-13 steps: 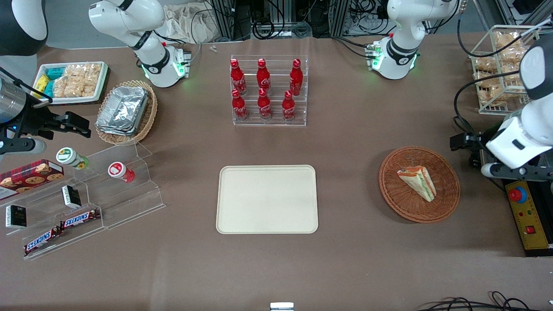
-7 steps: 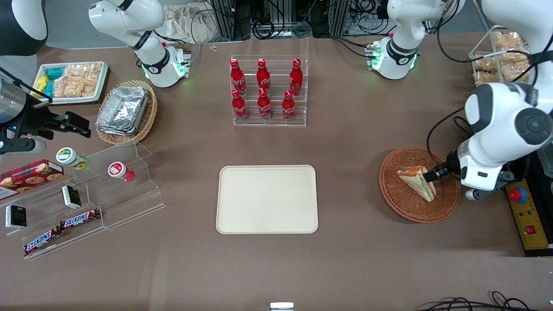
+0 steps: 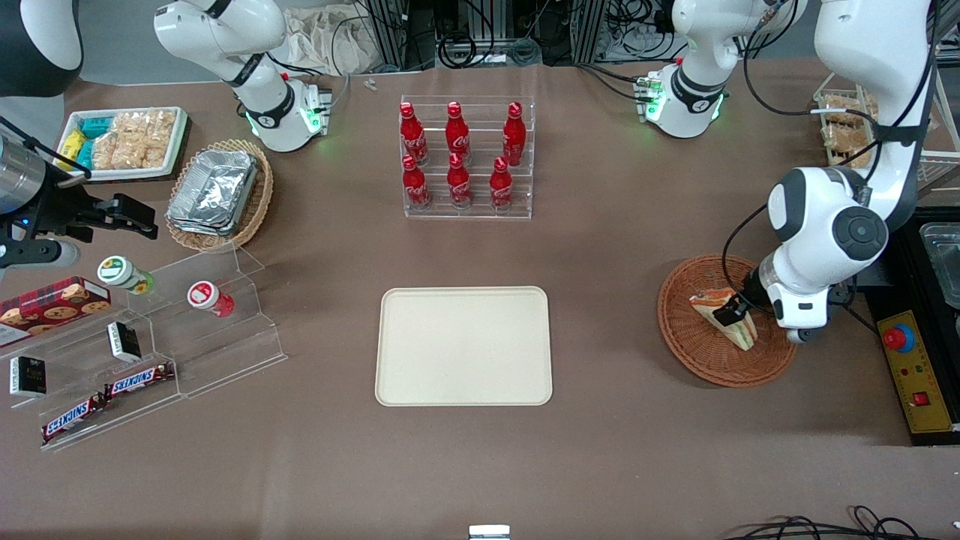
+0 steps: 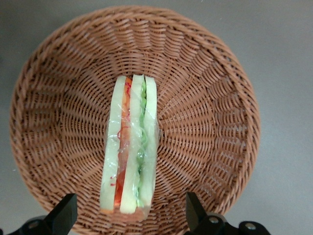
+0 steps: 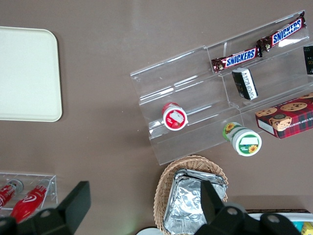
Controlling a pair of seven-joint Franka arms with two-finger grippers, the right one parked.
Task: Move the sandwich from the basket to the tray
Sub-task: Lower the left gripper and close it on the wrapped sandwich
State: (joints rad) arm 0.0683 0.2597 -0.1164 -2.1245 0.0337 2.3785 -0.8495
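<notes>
Gripper [image 4: 128, 215] spread wide over sandwich [image 4: 129, 149], fingers clear of both crusts. Wedge on edge mid-basket [image 4: 210, 122], long axis rim-to-rim. Tray [image 3: 463, 346] bare, well apart.

A robotics lab: cable-strewn metal framing [image 3: 480, 30] edges the snack-laden table [image 3: 600, 465].

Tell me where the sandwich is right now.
The sandwich lies in the basket, toward the working arm's end of the table, with the open tool directly above it.
</notes>
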